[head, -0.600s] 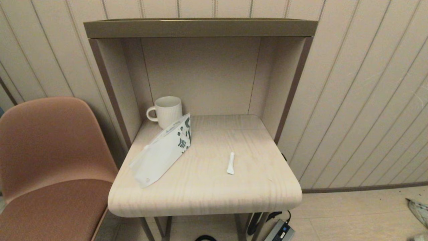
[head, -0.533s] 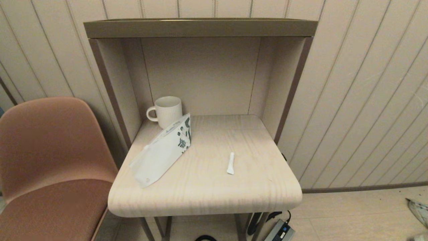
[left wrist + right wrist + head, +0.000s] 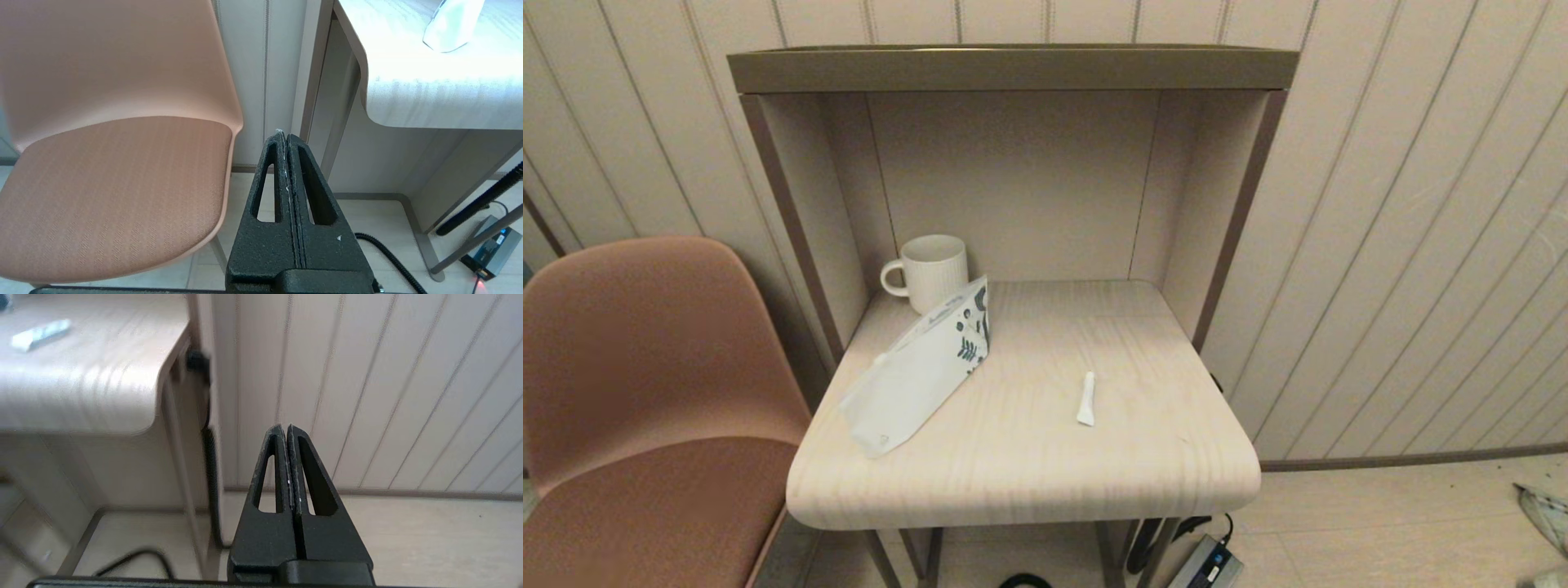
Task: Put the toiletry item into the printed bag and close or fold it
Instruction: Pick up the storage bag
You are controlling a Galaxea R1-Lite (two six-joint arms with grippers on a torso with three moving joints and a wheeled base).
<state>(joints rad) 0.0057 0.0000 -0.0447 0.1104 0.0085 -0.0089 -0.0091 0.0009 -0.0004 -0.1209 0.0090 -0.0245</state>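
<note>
The toiletry item (image 3: 1086, 398), a slim white tube with a flared end, lies on the pale wooden table (image 3: 1029, 482) right of centre; it also shows in the right wrist view (image 3: 39, 332). The printed bag (image 3: 919, 371), white with teal leaf print at its far end, leans on the table's left side, its plain corner showing in the left wrist view (image 3: 451, 24). Neither gripper appears in the head view. My left gripper (image 3: 284, 136) hangs shut and empty at about table level beside the chair. My right gripper (image 3: 285, 428) is shut and empty, right of the table.
A ribbed white mug (image 3: 931, 272) stands at the back left, just behind the bag. A brown hutch (image 3: 1013, 69) encloses the table's rear half. A pink chair (image 3: 645, 392) stands left of the table. Cables and a power adapter (image 3: 1205, 563) lie on the floor underneath.
The bag, tube and mug have not moved. No arm has entered the head view.
</note>
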